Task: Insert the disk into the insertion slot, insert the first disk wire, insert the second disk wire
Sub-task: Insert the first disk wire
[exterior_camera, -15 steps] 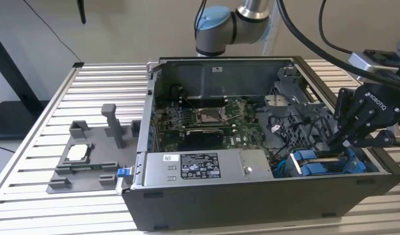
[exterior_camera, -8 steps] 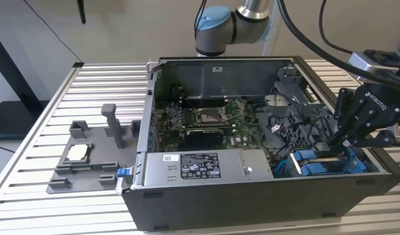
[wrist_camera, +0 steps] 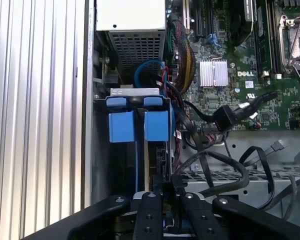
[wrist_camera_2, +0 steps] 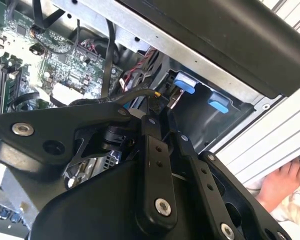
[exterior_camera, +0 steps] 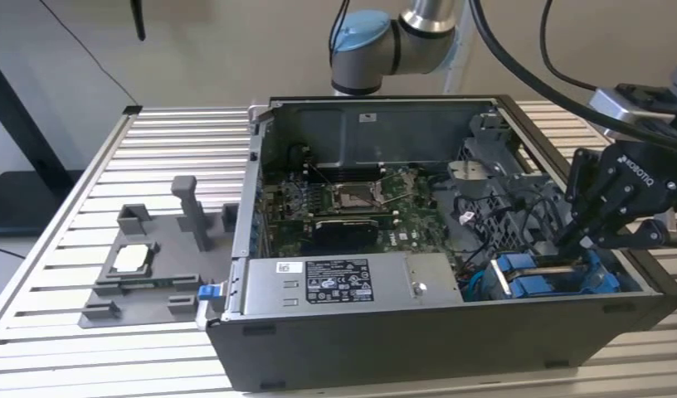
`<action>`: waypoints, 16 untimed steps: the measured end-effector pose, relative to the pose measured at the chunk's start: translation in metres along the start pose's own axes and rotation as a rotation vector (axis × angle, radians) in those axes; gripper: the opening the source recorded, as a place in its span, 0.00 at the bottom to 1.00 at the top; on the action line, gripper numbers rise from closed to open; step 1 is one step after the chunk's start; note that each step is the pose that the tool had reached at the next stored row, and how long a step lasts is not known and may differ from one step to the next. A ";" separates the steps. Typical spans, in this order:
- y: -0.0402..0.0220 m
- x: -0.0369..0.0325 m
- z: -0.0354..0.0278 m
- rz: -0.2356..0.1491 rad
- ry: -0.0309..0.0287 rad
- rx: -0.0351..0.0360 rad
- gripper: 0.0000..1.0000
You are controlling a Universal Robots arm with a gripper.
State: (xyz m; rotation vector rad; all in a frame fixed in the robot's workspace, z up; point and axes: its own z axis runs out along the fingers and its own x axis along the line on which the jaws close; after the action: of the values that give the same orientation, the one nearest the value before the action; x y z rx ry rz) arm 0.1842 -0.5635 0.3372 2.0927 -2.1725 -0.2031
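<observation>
The disk point(wrist_camera: 157, 155) stands edge-on in the insertion slot point(exterior_camera: 549, 278), at the case's front corner on the exterior view's right. Its bright blue carrier tabs point(wrist_camera: 157, 125) show at the end of the bay. My gripper point(exterior_camera: 571, 245) reaches down into the case right over the slot. In both wrist views the black fingers point(wrist_camera: 150, 210) sit close together at the disk's near end. They pinch a black disk wire point(wrist_camera_2: 135, 95) whose small plug end lies at the fingertips point(wrist_camera_2: 152, 120).
A silver power-supply box point(exterior_camera: 328, 286) lies along the case front, and the motherboard point(exterior_camera: 350, 199) is behind it. Loose black cables point(wrist_camera: 230, 115) hang beside the bay. A grey fixture point(exterior_camera: 139, 265) sits on the slatted table. A person's hand point(wrist_camera_2: 280, 182) rests outside the case.
</observation>
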 end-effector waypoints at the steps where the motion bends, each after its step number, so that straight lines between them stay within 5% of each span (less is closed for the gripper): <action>1: 0.0000 -0.0003 0.0000 0.000 -0.0003 0.0007 0.19; 16: -0.0011 -0.0010 0.0065 0.000 0.0009 0.0045 0.19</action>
State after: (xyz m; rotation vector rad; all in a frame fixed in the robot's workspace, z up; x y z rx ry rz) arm 0.1841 -0.5625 0.3305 2.0947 -2.1746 -0.1974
